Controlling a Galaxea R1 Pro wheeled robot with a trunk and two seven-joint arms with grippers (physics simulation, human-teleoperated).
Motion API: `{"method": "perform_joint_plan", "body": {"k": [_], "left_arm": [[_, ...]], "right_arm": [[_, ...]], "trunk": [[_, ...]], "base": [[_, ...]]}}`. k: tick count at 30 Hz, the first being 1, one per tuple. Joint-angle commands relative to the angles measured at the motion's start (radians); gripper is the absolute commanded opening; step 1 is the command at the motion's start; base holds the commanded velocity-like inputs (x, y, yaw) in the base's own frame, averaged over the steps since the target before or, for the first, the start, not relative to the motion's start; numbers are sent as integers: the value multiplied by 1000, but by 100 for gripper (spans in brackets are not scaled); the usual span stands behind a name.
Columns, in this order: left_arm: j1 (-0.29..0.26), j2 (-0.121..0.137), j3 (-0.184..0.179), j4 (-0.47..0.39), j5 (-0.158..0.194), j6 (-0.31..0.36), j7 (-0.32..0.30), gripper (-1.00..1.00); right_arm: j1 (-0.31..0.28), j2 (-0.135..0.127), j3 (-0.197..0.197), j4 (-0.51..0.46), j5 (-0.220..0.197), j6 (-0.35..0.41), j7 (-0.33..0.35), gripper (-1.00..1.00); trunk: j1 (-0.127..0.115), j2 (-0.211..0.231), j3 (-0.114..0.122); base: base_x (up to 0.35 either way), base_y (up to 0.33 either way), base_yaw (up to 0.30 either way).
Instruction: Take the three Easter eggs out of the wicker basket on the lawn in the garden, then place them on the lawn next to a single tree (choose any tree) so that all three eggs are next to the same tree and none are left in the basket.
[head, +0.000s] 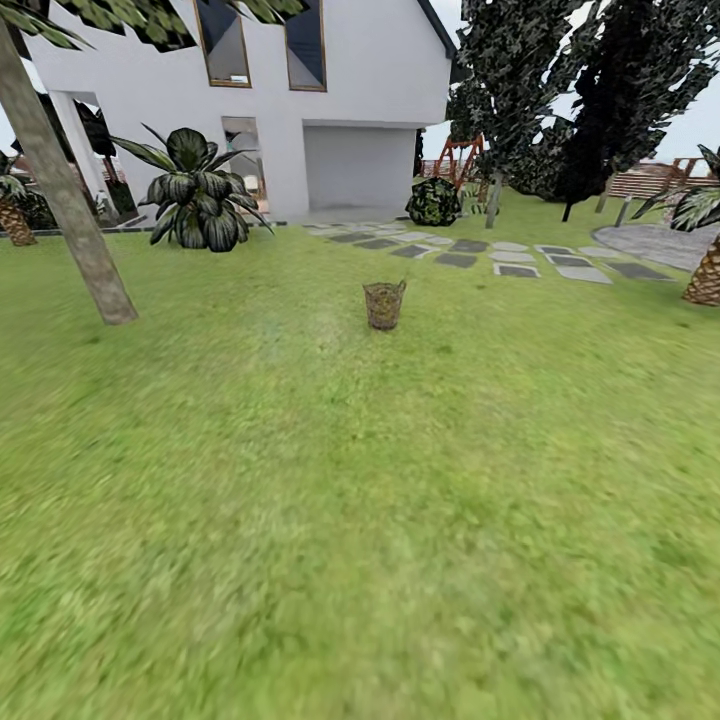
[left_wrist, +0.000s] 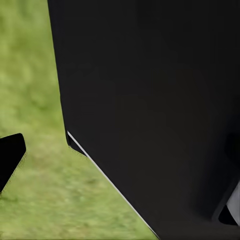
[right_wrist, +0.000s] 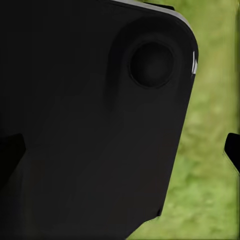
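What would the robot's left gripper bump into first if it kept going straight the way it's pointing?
Probably the robot's own black body panel, which blocks most of the left wrist view. Beside it lies only the lawn. Depth is hard to judge.

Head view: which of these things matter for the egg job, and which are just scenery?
Job:
wicker basket, eggs not discernible from here
lawn
pale-trunked tree

Scenery:
house
broad-leaved shrub
stepping stones
dark trees
short palm

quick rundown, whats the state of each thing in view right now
wicker basket: upright on the lawn, contents too small to tell
tree: pale trunk leaning, rooted in the grass left of the basket
stepping stones: flat, laid in a path behind the basket
left gripper: fingertip in view, open or shut unclear
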Motion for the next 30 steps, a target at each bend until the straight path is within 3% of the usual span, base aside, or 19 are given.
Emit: {"method": "perform_joint_plan", "body": {"k": [1, 30], "left_arm": [[0, 0, 1, -1, 1, -1, 0, 100], [0, 0, 1, -1, 1, -1, 0, 100]], "right_arm": [[0, 0, 0, 1, 7, -2, 0, 100], [0, 0, 1, 4, 16, -2, 1, 100]], "trunk": [[1, 0, -1], [1, 0, -1]], "base": [[340, 0, 0], [340, 0, 0]]}}
